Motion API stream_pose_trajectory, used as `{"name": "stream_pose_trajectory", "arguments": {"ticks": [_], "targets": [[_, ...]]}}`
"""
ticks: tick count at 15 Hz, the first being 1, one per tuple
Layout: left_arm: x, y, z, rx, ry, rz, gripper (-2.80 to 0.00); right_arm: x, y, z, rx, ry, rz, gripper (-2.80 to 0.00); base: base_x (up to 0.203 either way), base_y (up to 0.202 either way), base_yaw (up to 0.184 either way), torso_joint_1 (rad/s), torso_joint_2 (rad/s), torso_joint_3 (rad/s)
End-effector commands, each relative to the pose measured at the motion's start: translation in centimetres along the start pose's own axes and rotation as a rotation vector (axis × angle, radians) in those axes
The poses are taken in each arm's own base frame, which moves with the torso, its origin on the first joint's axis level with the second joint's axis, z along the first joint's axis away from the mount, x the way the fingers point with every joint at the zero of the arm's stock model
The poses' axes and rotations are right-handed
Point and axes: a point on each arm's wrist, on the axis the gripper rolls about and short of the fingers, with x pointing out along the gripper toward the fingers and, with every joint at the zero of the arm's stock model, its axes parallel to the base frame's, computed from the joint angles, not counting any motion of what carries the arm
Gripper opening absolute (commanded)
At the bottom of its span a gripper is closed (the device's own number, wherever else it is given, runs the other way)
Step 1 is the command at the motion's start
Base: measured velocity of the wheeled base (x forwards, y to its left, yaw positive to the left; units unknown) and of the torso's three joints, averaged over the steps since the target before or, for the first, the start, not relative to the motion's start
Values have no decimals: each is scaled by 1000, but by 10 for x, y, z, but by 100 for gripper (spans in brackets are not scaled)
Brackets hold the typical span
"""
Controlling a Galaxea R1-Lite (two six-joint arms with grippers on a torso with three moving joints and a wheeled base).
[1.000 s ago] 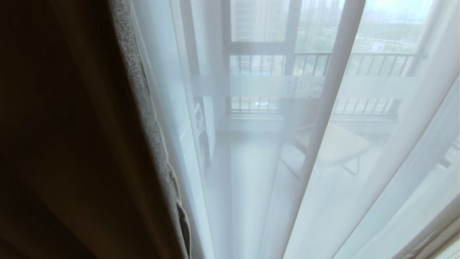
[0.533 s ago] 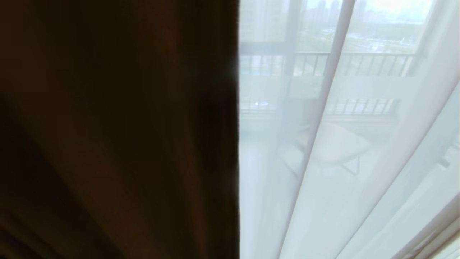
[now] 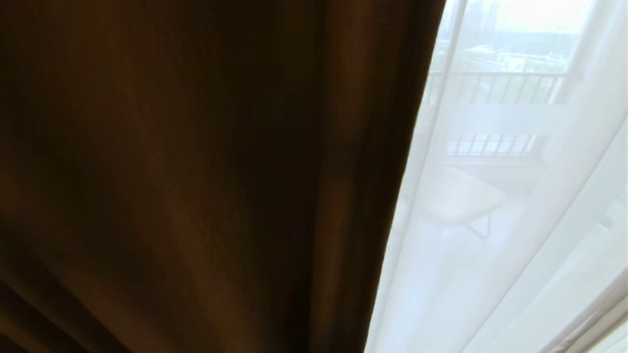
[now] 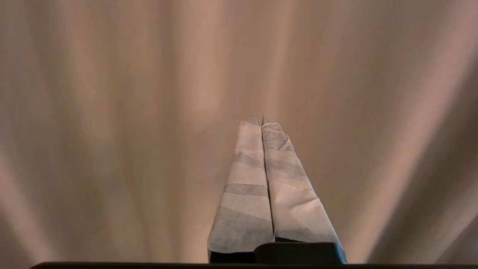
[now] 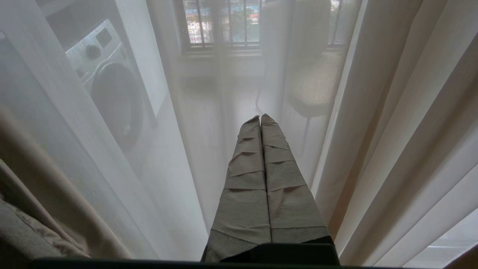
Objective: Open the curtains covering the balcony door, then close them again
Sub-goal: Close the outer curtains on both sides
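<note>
Head view: the thick opaque drape [image 3: 196, 171] is hanging in dark vertical folds across the left and middle, its edge running down beside the sheer white layer [image 3: 490, 245] on the right. Through the sheer, a bar railing [image 3: 495, 86] and what is probably a chair [image 3: 461, 198] are showing faintly.
Left wrist view: the left gripper [image 4: 261, 121] is pointing at beige drape folds [image 4: 112, 112], its taped fingers [image 4: 246, 186] pressing together with nothing visibly between them.
Right wrist view: the right gripper [image 5: 260, 118] is sitting fully closed and empty before the sheer curtain [image 5: 179, 149]; a washing machine [image 5: 108, 86] is showing through it, cream drape folds [image 5: 410, 149] hanging beside.
</note>
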Motion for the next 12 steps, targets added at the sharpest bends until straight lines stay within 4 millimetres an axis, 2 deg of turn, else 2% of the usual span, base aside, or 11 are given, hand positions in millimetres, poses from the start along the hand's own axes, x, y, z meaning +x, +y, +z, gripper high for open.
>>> {"name": "stream_pose_trajectory", "arguments": {"ticks": [1, 3, 6, 9, 12], "targets": [[-2, 2, -23, 8, 60, 4, -280, 0, 0, 0, 0, -1, 0, -280, 0, 0, 0, 0, 0, 0], [-6, 4, -47, 26, 114, 13, -280, 0, 0, 0, 0, -1, 0, -280, 0, 0, 0, 0, 0, 0], [-26, 6, -82, 47, 151, 71, -280, 0, 0, 0, 0, -1, 0, -280, 0, 0, 0, 0, 0, 0], [-38, 10, -120, 92, 231, 156, -280, 0, 0, 0, 0, -1, 0, -280, 0, 0, 0, 0, 0, 0], [-46, 10, -129, 102, 165, 165, -280, 0, 0, 0, 0, -1, 0, -280, 0, 0, 0, 0, 0, 0]]}}
